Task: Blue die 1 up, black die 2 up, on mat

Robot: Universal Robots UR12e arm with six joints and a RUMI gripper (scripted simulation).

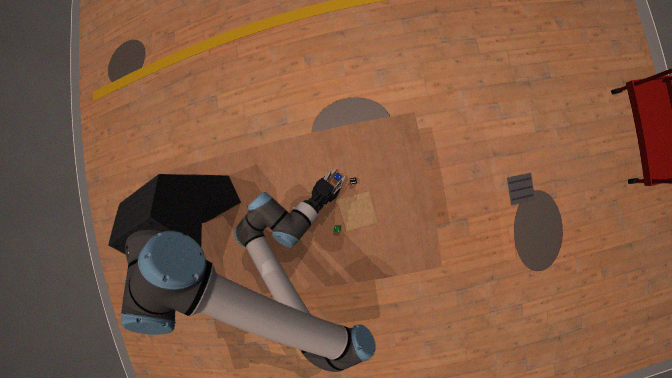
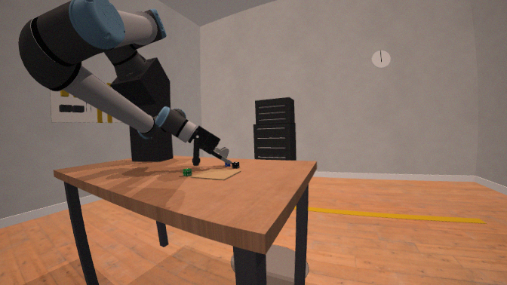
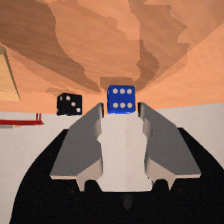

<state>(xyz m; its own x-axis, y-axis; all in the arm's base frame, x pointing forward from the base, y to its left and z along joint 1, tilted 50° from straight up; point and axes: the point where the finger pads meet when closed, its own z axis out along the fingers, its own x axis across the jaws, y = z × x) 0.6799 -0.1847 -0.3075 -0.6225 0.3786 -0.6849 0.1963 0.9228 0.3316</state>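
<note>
The blue die (image 1: pixel 337 176) (image 2: pixel 227 164) (image 3: pixel 121 99) is at table level between the fingertips, its six-pip face towards the wrist camera. My gripper (image 1: pixel 340 174) (image 2: pixel 228 163) (image 3: pixel 120 103) slants down; it is open, with a gap on both sides of the blue die. The black die (image 1: pixel 353 181) (image 2: pixel 235 165) (image 3: pixel 69 104) stands close by on the table, off the mat, three pips facing the wrist camera. The green die (image 1: pixel 337 229) (image 2: pixel 187 172) sits beside the mat (image 1: pixel 357 211) (image 2: pixel 216 174) (image 3: pixel 7 75). The numbers on top are not readable.
The wooden table (image 1: pixel 405 240) (image 2: pixel 211 203) carries all three dice and the mat. The arm reaches in from the robot's black base (image 1: pixel 190 195). A red cart (image 1: pixel 655 130) stands on the floor well away from the table.
</note>
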